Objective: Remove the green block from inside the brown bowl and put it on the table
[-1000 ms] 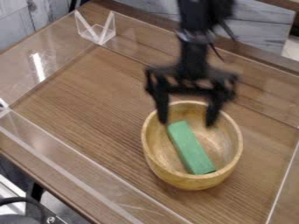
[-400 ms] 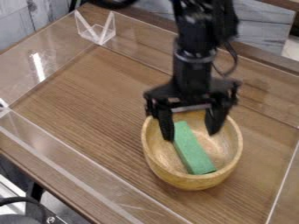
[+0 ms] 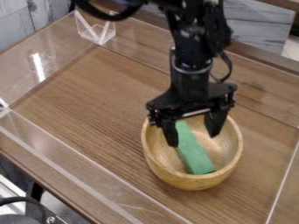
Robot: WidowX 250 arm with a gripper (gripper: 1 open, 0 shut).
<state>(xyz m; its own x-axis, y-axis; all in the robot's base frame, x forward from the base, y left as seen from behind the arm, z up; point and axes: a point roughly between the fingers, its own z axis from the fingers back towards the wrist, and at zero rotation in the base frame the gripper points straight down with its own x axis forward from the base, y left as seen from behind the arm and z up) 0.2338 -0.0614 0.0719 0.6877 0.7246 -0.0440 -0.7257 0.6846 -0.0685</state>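
— Where is the block?
— The block (image 3: 194,155) lies inside the bowl (image 3: 163,166), at a slant, its near end close to the front wall and its far end up toward the gripper (image 3: 194,127).

— And the jaws?
— Apart. One dark finger comes down over the bowl's left part as we see it, the other over the right part, with the block's far end in view between and below them. Whether either finger touches the block or the bowl, I cannot tell.

— How much room inside the bowl?
— There is a strip of bare wood to the right of the block, and a narrower one to its left. The near end has only a little space before the wall.

— What about the edges outside?
— The bowl stands on the right half of the table (image 3: 87,105) in this view. To the left of it the wood runs bare a long way, up to the clear wall at the far left. To the right there is a smaller bare patch before the table's edge strip.

— Anything else to steer around?
— A clear plastic piece (image 3: 96,29) at the far left corner, well apart from the bowl, and dark cables (image 3: 26,203) at the lower left, off the tabletop.
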